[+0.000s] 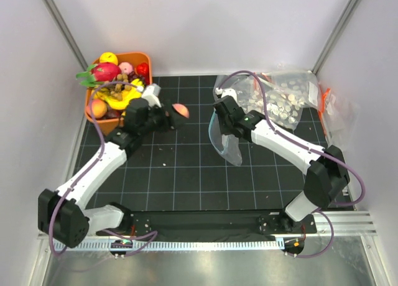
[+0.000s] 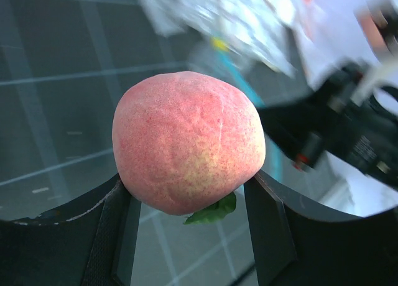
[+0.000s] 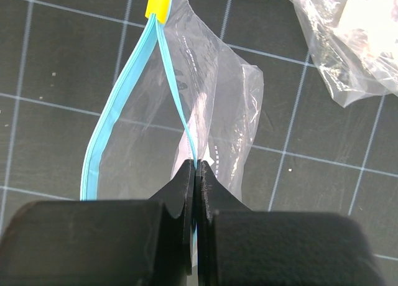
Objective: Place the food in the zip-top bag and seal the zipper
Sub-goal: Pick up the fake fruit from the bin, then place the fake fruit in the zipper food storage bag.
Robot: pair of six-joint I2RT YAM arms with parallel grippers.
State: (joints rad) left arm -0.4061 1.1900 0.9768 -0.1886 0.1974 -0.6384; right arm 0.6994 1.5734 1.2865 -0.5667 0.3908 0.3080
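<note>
My left gripper (image 1: 174,114) is shut on the pink-red and yellowish peach (image 1: 181,110) and holds it above the mat, left of the bag. In the left wrist view the peach (image 2: 186,140) fills the space between my fingers (image 2: 118,230), with a green leaf under it. My right gripper (image 1: 222,121) is shut on one side of the teal zipper (image 3: 106,130) of the small clear zip-top bag (image 3: 217,112). The bag (image 1: 229,146) hangs with its mouth parted, a yellow slider (image 3: 158,5) at the far end. An orange fruit (image 1: 98,107) lies in the basket.
The orange basket (image 1: 142,56) at the back left holds the banana, the dragon fruit and other toy food. Bigger clear bags (image 1: 283,99) speckled with white pieces lie at the back right, also in the right wrist view (image 3: 348,43). White walls stand close around the mat.
</note>
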